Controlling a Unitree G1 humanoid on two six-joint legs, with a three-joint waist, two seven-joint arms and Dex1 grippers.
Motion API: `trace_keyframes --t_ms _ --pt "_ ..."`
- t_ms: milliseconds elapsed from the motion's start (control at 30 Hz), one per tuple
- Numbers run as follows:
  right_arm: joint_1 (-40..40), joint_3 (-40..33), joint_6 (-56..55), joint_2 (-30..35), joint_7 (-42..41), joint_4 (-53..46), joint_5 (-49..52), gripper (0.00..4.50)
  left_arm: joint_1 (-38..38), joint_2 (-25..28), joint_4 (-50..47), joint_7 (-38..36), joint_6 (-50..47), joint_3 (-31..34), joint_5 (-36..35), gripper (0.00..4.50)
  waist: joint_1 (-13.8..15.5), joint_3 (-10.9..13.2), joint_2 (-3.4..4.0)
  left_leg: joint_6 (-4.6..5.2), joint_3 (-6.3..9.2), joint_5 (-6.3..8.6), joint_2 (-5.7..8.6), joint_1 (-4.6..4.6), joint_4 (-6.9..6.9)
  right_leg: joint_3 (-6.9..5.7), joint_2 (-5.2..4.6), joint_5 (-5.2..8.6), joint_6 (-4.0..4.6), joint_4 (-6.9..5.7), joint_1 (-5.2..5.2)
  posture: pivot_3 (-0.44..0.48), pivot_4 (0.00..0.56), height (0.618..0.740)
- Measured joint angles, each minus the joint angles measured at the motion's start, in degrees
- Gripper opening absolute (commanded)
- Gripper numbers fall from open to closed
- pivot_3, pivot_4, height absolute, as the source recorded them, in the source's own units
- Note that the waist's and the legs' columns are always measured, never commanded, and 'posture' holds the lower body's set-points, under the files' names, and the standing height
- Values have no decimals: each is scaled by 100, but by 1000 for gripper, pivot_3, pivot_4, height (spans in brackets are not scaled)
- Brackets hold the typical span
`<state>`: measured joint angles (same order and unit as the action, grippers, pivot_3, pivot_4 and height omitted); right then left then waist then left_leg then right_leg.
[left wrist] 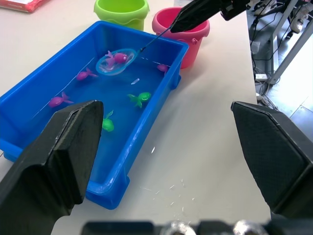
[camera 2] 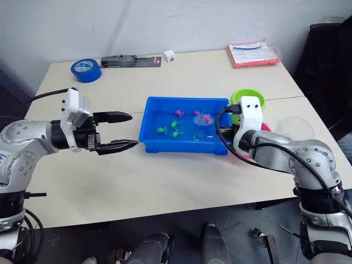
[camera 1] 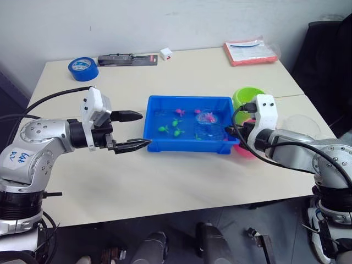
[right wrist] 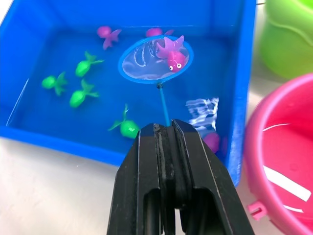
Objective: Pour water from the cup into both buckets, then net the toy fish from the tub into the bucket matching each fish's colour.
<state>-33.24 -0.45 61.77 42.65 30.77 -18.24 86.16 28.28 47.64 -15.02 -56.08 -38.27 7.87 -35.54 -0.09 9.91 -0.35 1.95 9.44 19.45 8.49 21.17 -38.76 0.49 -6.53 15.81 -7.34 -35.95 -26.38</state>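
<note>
Pink fish [right wrist: 171, 55] in net [right wrist: 155, 60], handle clamped by right pincer [right wrist: 165, 134].

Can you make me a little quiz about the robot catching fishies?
1. True or false: a pink fish sits in the net.
2. Which gripper holds the net's stick: left or right?
3. Fill in: the pink bucket stands next to the ____ bucket.

Key: 1 true. 2 right; the left gripper is open, beside the tub. 3 green.
</note>
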Motion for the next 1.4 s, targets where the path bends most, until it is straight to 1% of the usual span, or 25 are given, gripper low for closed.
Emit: trace_keyframes --t_ms 167,333,567,733,833,1100,1400 --pt "128 -36 -3 179 -912 -254 -420 785 33 6 10 -37 21 -3 12 4500 4 0 0 1 0 0 0 0 -1 0 0 0 0 1 1 0 150 740" --pt "275 -274 -29 271 -1660 -418 -740 785 90 5 46 -77 30 -23 16 4500 6 0 0 0 0 1 0 0 -1 1 0 0 0 0 0 0 150 740" --pt "418 -516 -45 309 -2292 -678 -1013 785 207 1 205 -102 61 -122 41 4500 12 0 -1 0 0 1 0 0 -2 0 0 0 0 0 1 0 150 740" --pt "619 -773 -49 408 -2578 -876 -1105 785 323 -65 234 -112 119 -232 51 4500 22 0 -1 0 -1 2 0 1 -5 1 -1 -1 0 0 1 0 150 740" --pt "761 -1059 -57 467 -2673 -956 -1103 785 404 -174 274 -151 209 -297 61 4500 29 -1 -2 1 -1 2 1 1 -8 1 -1 -1 -1 -1 2 0 150 740" --pt "1362 -2025 -136 859 -2789 -1325 -1070 785 745 -446 748 -358 472 -619 235 4500 62 -1 -2 1 -6 3 0 1 -9 3 0 -3 -3 -1 2 0 150 740" --pt "2570 -3425 -152 1408 -2859 -1805 -1091 785 1083 -687 1319 -613 758 -808 462 4500 153 -1 -2 4 -16 4 1 0 -16 10 1 -5 -7 -3 2 0 150 740"
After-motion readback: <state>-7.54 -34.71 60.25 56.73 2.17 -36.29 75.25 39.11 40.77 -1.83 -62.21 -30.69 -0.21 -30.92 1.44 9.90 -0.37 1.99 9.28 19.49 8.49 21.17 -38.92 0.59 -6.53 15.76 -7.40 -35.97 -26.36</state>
